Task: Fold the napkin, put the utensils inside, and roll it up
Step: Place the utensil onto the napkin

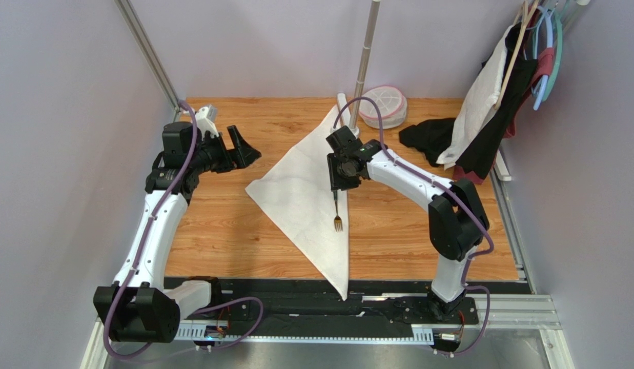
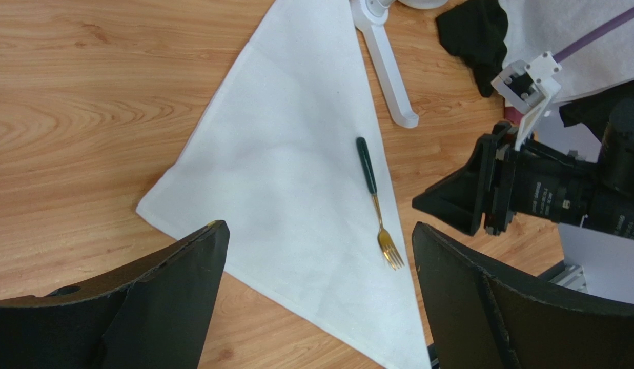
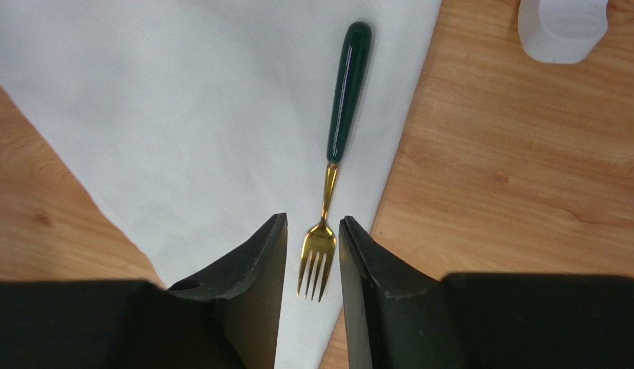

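Note:
The cream-white napkin (image 1: 300, 192) lies flat on the wooden table, folded into a long triangle; it also shows in the left wrist view (image 2: 289, 169) and the right wrist view (image 3: 181, 100). The fork (image 1: 337, 220) with dark green handle and gold tines lies loose on the napkin near its right edge (image 2: 372, 192) (image 3: 341, 123). My right gripper (image 1: 339, 181) (image 3: 313, 219) hovers above the fork, its jaws a narrow gap apart and holding nothing. My left gripper (image 1: 239, 150) (image 2: 318, 227) is wide open and empty, above the table left of the napkin.
A metal pole (image 1: 366, 54) stands behind the napkin on a white foot (image 2: 385, 65). A round white container (image 1: 383, 106) and a black cloth (image 1: 431, 137) lie at the back right. Garments on hangers (image 1: 497, 92) hang over the right side.

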### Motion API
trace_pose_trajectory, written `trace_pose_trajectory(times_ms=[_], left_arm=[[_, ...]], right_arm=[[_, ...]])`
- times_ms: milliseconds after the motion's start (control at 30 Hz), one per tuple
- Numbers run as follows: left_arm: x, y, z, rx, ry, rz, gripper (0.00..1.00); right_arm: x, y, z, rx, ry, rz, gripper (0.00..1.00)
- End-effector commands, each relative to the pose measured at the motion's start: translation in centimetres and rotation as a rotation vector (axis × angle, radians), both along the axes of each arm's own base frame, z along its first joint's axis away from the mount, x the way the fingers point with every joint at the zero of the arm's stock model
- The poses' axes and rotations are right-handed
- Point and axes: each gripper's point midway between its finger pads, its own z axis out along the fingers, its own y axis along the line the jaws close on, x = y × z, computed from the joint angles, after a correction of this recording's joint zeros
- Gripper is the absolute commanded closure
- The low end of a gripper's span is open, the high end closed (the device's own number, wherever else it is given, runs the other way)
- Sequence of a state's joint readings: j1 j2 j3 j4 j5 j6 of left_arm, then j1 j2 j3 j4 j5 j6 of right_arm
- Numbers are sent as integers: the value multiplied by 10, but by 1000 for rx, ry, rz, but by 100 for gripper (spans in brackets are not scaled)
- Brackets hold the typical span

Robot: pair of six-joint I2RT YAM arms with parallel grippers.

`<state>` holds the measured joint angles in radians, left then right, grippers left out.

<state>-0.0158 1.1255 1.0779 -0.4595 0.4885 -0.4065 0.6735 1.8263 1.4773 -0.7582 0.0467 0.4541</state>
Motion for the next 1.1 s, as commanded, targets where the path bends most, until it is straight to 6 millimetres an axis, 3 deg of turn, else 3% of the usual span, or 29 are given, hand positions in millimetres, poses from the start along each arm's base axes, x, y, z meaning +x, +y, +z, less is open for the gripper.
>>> trace_pose_trajectory(times_ms=[0,167,300,533,900,1067], left_arm=[[4,2,6,-1,-33,4,2],[4,5,5,15,-30,15,2],[4,5,5,13,-29,15,2],[4,5,5,12,-30,11,2],[5,2,3,2,-17,0,2],[5,1,3,-3,-15,-4,2]], right_arm=[[26,5,-20,-59,-35,34,66],[52,5,-31,-57,-31,13,68],[61,0,-47,-61,1,15,70],[67,0,-62,-61,27,23,72],[61,10,-52,8,35,30,72],[58,10,-62,7,62,30,71]])
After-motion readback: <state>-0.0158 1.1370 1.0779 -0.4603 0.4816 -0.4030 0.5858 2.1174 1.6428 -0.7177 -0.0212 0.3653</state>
